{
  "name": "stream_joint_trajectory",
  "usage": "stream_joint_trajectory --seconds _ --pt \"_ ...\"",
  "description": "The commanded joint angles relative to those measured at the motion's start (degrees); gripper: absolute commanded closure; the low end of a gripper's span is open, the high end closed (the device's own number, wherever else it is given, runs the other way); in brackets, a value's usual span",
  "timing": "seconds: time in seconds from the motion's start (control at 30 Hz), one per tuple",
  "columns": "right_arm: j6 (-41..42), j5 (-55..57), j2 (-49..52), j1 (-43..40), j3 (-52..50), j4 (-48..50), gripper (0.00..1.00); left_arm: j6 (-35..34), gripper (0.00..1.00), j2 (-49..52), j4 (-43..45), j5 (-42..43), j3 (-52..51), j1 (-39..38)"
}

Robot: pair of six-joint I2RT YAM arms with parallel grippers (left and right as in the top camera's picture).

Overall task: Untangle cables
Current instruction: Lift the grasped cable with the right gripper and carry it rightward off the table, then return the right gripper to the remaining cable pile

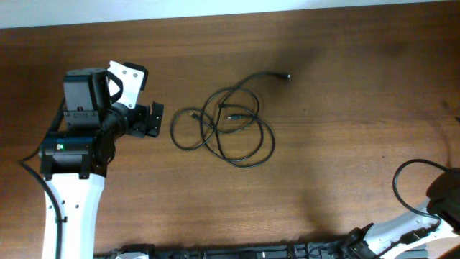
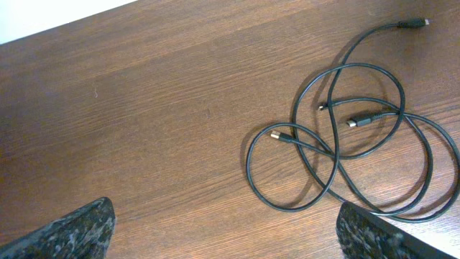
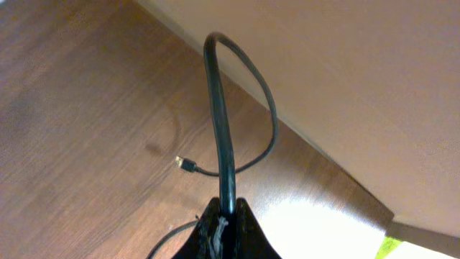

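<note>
Thin black cables (image 1: 230, 126) lie looped over one another in the middle of the brown table, with small plug ends (image 1: 287, 75) sticking out. They also show in the left wrist view (image 2: 345, 129) at the right. My left gripper (image 1: 154, 120) is open and empty, just left of the tangle; its fingertips (image 2: 226, 226) are spread wide above bare wood. My right gripper (image 3: 230, 210) is shut on a separate black cable (image 3: 219, 115). That cable arcs up and runs down to a small plug (image 3: 185, 165). In the overhead view my right arm's own cable loops at the far right (image 1: 404, 174).
The wooden table (image 1: 338, 144) has its right edge close to my right gripper, with a pale surface beyond it (image 3: 345, 72). The left arm's white and black body (image 1: 75, 144) fills the left side. The right arm (image 1: 402, 226) lies along the bottom right.
</note>
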Motion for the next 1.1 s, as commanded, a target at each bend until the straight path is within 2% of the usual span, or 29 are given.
stream_joint_trajectory --seconds 0.0,0.13,0.17,0.2,0.23,0.33,0.4,0.5,0.73,0.87,1.07 --pt "4.2 -2.5 0.3 -2.5 -5.2 3.3 0.96 0.9 0.01 0.2 0.1 0.6 0.3 0.3" --pt "4.8 -3.7 0.3 -3.8 -13.7 8.6 0.96 0.9 0.01 0.2 0.1 0.6 0.3 0.3" --pt "4.8 -3.7 0.3 -3.8 -15.3 9.7 0.92 0.9 0.01 0.2 0.1 0.6 0.3 0.3" --pt "4.8 -3.8 0.4 -3.8 -16.9 10.7 0.84 0.9 0.01 0.2 0.1 0.6 0.3 0.3" --pt "4.8 -4.0 0.4 -3.8 -18.2 11.3 0.71 0.9 0.01 0.2 0.1 0.6 0.3 0.3" --pt "4.8 -5.0 0.4 -3.8 -20.2 12.0 0.47 0.9 0.01 0.2 0.1 0.6 0.3 0.3" --pt "4.8 -5.9 0.4 -3.8 -20.3 12.0 0.01 0.9 0.01 0.2 0.1 0.6 0.3 0.3" --pt "4.8 -11.0 0.4 -3.8 -20.3 11.5 0.01 0.9 0.01 0.2 0.1 0.6 0.3 0.3" --pt "4.8 -31.1 0.4 -3.7 -20.3 8.9 0.01 0.9 0.01 0.2 0.1 0.6 0.3 0.3" --pt "4.5 -33.3 0.4 -1.9 -20.6 5.1 0.01 0.9 0.01 0.2 0.1 0.6 0.3 0.3" --pt "4.3 -33.0 0.4 5.7 -23.8 3.9 0.01 0.9 0.01 0.2 0.1 0.6 0.3 0.3"
